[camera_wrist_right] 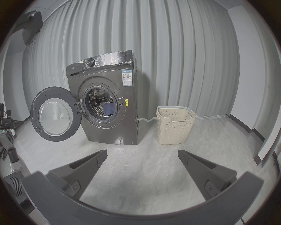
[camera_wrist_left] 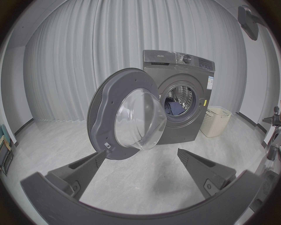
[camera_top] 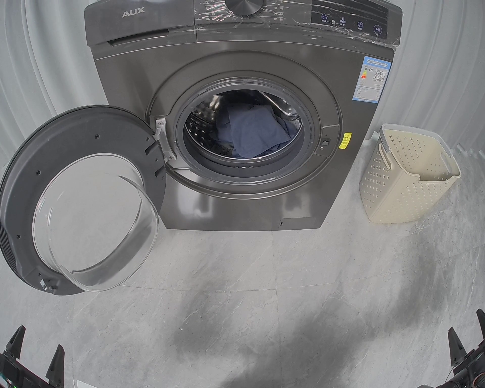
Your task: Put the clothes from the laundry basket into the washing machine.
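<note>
Left tool [camera_wrist_left: 141, 151], right tool [camera_wrist_right: 142, 151] spread; one garment [camera_top: 252, 131] in washer [camera_top: 242, 212]; one basket [camera_top: 404, 197].

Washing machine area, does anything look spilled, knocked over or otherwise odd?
Nothing spilled or damaged. The laundry basket stands upright beside the washing machine, blue clothes lie inside the drum, and the door hangs wide open. Only oddity: clear plastic film wrapped over the control panel.
</note>
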